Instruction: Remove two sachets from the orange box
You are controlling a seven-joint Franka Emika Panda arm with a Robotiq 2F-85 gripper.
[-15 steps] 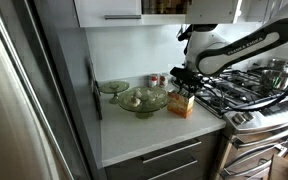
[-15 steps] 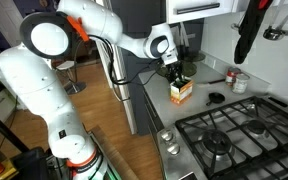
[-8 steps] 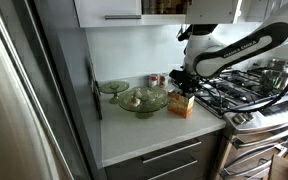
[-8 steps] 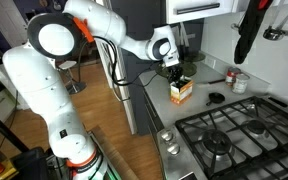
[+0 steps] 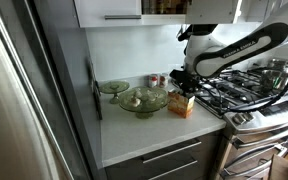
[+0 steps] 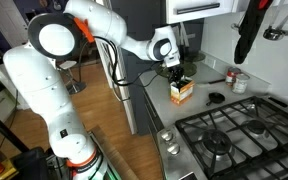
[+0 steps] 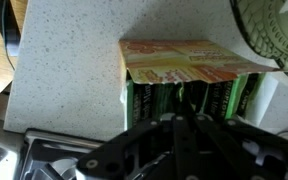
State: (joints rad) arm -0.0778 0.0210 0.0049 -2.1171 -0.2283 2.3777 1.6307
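Fingers [image 6: 176, 75] closed, over orange box [image 6: 181, 92] (w/ sachets [image 7: 149, 101])

— Where is the orange box [image 6: 181, 92]?
— On the pale counter [image 6: 200, 110], a little to the right of the middle of the view.
— And the gripper [image 6: 176, 77]?
— At the box's twelve o'clock, right down at its top edge. It is too small and dark here to tell how the jaws stand, and the inside of the box is hidden.
— What does the arm [image 6: 104, 22] look like?
— It is white. It rises from a bulky base at eight o'clock and arches over the top to the gripper.
— What else is there?
— Two small cans [image 6: 240, 81] at the box's three o'clock, well apart from it. A gas stove [image 6: 234, 140] is at five o'clock, and a dark mitt [image 6: 247, 30] hangs at two o'clock.
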